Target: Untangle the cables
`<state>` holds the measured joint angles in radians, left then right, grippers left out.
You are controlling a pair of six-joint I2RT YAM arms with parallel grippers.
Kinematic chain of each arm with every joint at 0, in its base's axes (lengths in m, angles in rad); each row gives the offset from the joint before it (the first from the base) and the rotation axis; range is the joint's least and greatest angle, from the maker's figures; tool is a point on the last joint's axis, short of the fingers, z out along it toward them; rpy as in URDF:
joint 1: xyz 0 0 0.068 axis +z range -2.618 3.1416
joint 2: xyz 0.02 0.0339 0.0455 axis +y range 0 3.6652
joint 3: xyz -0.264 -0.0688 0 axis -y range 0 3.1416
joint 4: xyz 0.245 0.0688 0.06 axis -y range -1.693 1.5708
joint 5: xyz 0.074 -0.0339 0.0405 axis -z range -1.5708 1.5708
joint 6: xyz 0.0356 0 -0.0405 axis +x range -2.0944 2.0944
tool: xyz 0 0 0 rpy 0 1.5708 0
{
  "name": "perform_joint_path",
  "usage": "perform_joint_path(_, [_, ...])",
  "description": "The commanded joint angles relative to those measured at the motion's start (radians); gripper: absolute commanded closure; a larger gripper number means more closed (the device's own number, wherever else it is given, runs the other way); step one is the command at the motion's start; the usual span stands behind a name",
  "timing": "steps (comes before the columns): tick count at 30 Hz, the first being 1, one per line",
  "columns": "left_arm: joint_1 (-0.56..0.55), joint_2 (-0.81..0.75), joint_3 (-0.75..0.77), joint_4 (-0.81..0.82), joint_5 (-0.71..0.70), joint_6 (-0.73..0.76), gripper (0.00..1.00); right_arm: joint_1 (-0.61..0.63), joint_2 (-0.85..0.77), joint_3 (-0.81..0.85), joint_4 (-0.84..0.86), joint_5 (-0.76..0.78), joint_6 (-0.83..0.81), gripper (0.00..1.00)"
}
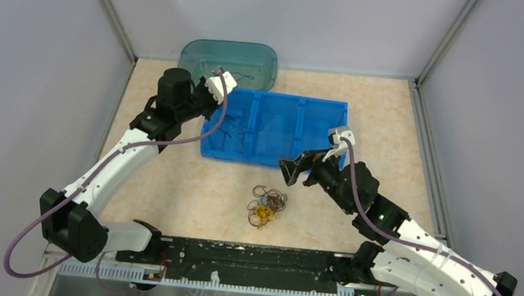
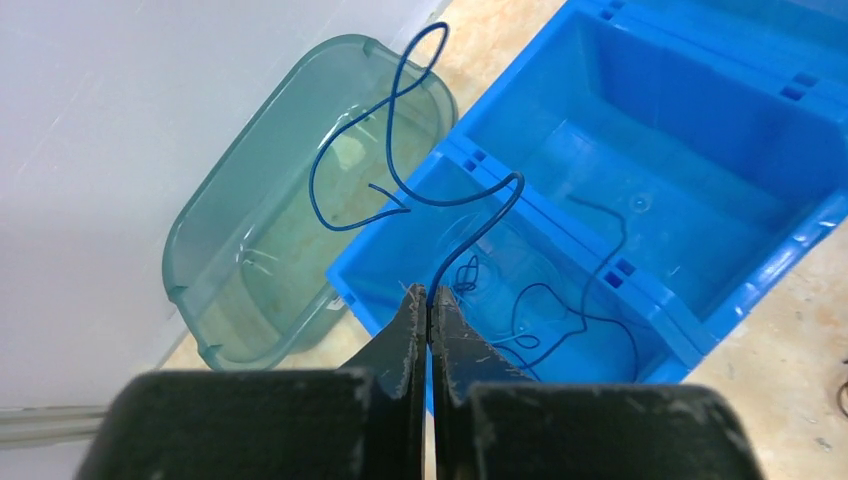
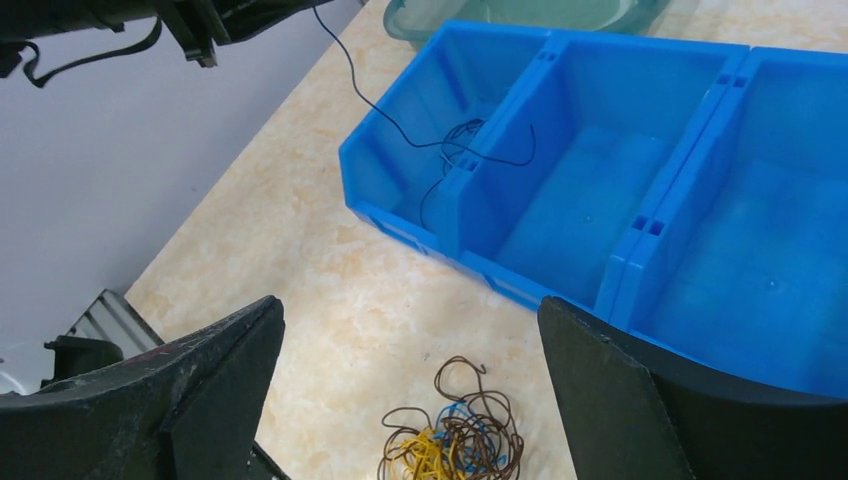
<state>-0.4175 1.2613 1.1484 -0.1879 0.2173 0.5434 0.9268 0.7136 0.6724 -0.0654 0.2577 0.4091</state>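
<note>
Where the cables (image 1: 266, 206) lie clumped, they rest on the bare table (image 1: 183, 184) on the near side of the blue bin (image 1: 272, 161), apart from its front wall. The clump is a small knot of dark brown loops with yellow-orange strands bunched at its middle and a little blue among them. More thin dark wires (image 2: 540, 310) lie loosely coiled in the leftmost of the blue bin's three compartments. In the right wrist view, one strand end reaches over the divider toward the middle compartment.

One blue wire (image 2: 400, 150) is separate from the clump. The left hand (image 2: 430, 300) pinches it at one end, the two fingers pressed together with only the wire between their tips. From there the wire curls away in two open loops, seen against the bin's left end and the green tub (image 2: 230, 250) beyond it. In the right wrist view a thin strand runs down from that hand toward the left compartment. Whether its far end touches the bin floor or the wires lying there cannot be told.

The left hand hangs above the blue bin's far left corner. The translucent green tub sits behind that corner, next to the bin.

The right hand (image 3: 408, 305) is spread wide and holds nothing. It hovers over the table just off the near side of the blue bin, toward the bin's right half. The clump shows low between its two dark fingers, not touching either.
</note>
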Motion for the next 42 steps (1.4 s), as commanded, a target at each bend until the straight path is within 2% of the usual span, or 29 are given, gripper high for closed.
perform_joint_path(1, [0.025, 0.028, -0.003, 0.095, -0.037, 0.06, 0.99, -0.005, -0.046, 0.006, 0.015, 0.048, 0.01, 0.02])
perform_joint_path(9, [0.094, 0.063, 0.116, 0.136, -0.034, 0.102, 0.99, -0.005, -0.062, 0.004, 0.009, 0.062, 0.01, 0.02])
perform_joint_path(15, [0.113, 0.065, 0.17, 0.117, 0.005, 0.062, 0.99, -0.005, -0.048, 0.001, 0.025, 0.046, 0.013, 0.03])
perform_joint_path(31, [0.107, 0.094, -0.012, 0.107, 0.036, 0.05, 0.99, -0.005, -0.065, 0.015, 0.004, 0.05, 0.011, 0.03])
perform_joint_path(36, [0.1, 0.109, -0.069, 0.159, 0.004, 0.127, 0.99, -0.005, -0.072, 0.016, -0.003, 0.055, 0.009, 0.03])
perform_joint_path(42, [0.104, 0.123, -0.112, 0.22, -0.069, 0.32, 0.99, -0.005, -0.068, 0.018, -0.009, 0.056, 0.004, 0.03])
